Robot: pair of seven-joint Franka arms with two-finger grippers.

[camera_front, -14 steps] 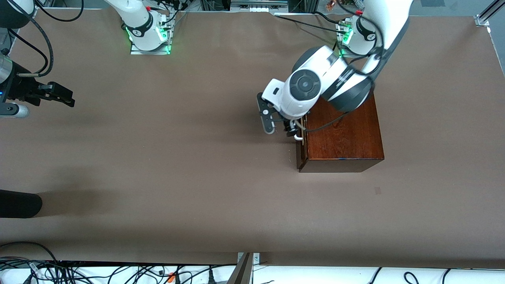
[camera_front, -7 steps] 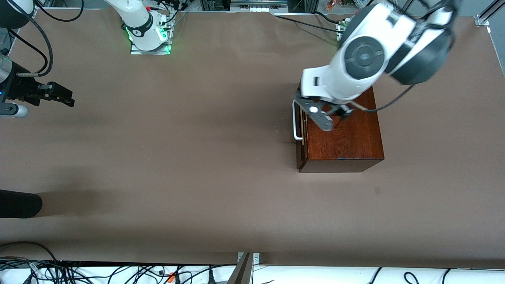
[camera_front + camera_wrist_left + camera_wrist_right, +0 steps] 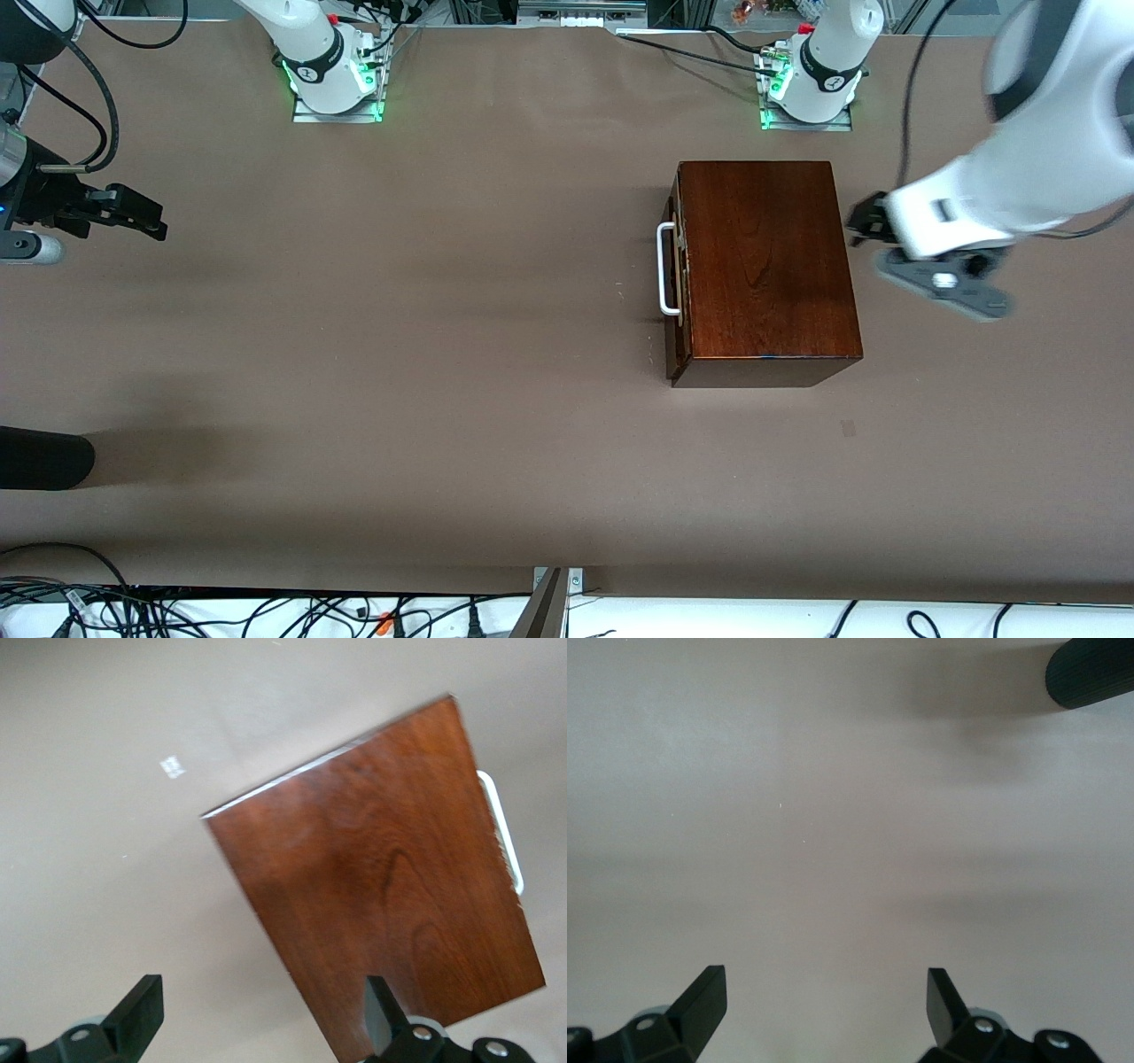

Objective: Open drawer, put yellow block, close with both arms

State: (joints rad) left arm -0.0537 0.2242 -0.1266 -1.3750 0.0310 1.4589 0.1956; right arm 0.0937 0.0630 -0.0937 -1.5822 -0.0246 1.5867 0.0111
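The dark wooden box (image 3: 766, 266) stands toward the left arm's end of the table. Its drawer (image 3: 678, 275) sits pushed in, and the white bar handle (image 3: 664, 270) faces the right arm's end. My left gripper (image 3: 866, 226) hangs open over the bare table beside the box, on the side away from the handle. The left wrist view shows the box top (image 3: 390, 886) and handle (image 3: 505, 833) past my left gripper (image 3: 263, 988), which holds nothing. My right gripper (image 3: 142, 217) waits open at the right arm's end, over bare table (image 3: 824, 979). The yellow block is out of view.
A black ribbed cylinder (image 3: 44, 456) pokes in at the right arm's end, nearer the front camera; it also shows in the right wrist view (image 3: 1090, 673). A small pale mark (image 3: 849, 428) lies on the brown table cover. Cables run along the near edge.
My left arm has left the handle, swung up over the box top and on past the box toward its own end. The box and right arm have not moved.
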